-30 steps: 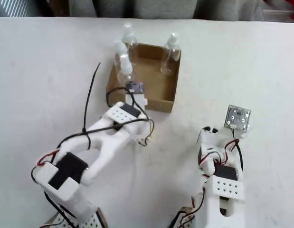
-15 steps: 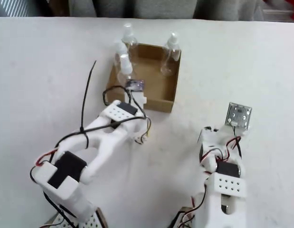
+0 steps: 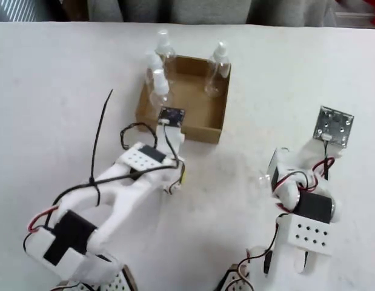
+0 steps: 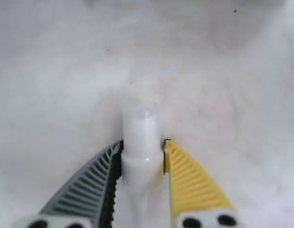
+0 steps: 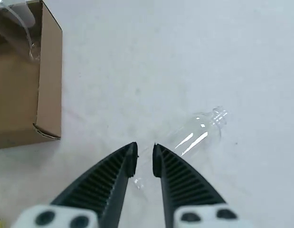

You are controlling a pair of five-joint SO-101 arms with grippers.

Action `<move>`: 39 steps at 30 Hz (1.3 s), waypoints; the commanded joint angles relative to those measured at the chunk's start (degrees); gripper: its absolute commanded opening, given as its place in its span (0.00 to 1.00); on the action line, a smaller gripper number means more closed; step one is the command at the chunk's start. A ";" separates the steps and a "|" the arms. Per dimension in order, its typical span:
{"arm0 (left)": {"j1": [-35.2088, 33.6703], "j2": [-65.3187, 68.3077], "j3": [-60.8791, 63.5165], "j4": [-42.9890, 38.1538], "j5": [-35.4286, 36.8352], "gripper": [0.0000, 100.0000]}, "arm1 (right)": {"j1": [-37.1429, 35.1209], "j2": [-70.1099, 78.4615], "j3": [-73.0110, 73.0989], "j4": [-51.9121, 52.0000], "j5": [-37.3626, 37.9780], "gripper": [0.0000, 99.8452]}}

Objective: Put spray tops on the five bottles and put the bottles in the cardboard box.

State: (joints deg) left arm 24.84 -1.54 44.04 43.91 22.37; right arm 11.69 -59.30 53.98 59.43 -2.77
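My left gripper is shut on a white spray top, its grey and yellow fingers pressing on both sides just above the white table. In the high view that gripper sits just in front of the cardboard box. Several capped clear bottles stand in the box. One clear uncapped bottle lies on its side on the table. My right gripper hovers over its base end, all but shut with a thin gap and nothing between the fingers. The same bottle shows faintly beside the right arm.
The box's corner stands off to one side of the lying bottle. A black cable loops off the left arm. White tabletop stretches around both arms, with the table's far edge behind the box.
The right arm has swung to the right and its wrist has turned away from the box. The left arm has drawn back slightly from the box's front wall, still holding the spray top.
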 commanded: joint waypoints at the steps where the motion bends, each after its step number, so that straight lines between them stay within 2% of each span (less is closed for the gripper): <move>1: 0.75 -3.65 0.35 -1.58 -0.53 0.02 | 0.48 0.13 -7.30 6.20 2.99 0.04; 5: 0.75 -3.65 0.35 -1.49 -0.53 0.02 | 0.92 5.49 -13.27 12.62 4.66 0.04; 15: 0.75 -3.65 0.53 -1.67 -0.53 0.02 | 7.43 32.04 -29.27 27.03 5.01 0.04; 20: 0.75 -3.65 0.35 -1.76 -0.53 0.02 | 12.35 37.85 -31.47 27.03 5.27 0.04; 24: 0.75 -3.56 0.70 -4.04 -0.53 0.02 | 14.37 38.11 -31.12 27.38 8.18 0.04; 32: 0.75 -3.56 0.79 -4.13 -0.53 0.02 | 21.32 37.93 -31.12 27.74 9.05 0.04; 39: 0.57 -3.56 0.79 -3.87 -0.53 0.02 | 26.33 38.11 -30.68 30.73 24.09 0.04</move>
State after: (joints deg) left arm 24.92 -2.07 44.57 40.84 22.37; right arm 35.78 -20.53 25.41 89.05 15.69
